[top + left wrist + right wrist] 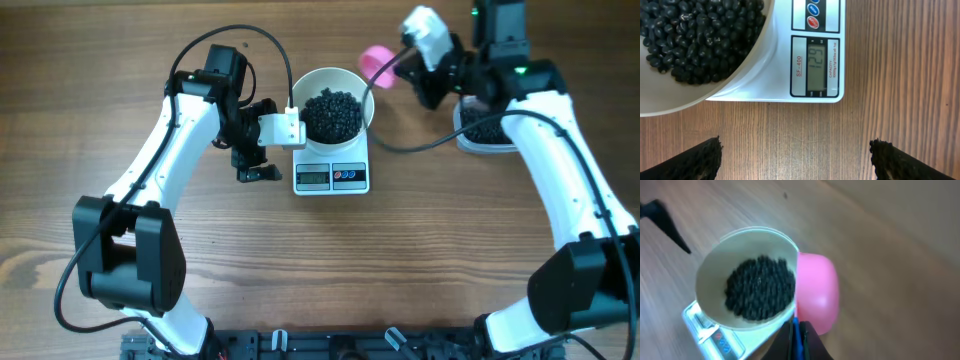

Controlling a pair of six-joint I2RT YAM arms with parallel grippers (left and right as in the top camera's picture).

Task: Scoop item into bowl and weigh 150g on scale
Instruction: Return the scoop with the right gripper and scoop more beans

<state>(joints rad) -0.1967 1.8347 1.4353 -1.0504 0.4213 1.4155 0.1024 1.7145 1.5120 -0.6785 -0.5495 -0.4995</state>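
At upper centre, beans (333, 115) lie in the bowl (312, 78) on the scale (333, 177); right claw (799, 337) clamps the pink scoop (377, 62) beside its rim, likely to top up; left claw (797, 162) hangs spread, empty.

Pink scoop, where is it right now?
In the overhead view the pink scoop hangs at the far side of the table, just beside the white bowl's right rim, held by the right gripper.

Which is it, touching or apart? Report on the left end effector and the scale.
Apart. The left wrist view shows the open left end effector short of the scale, with table wood between them.
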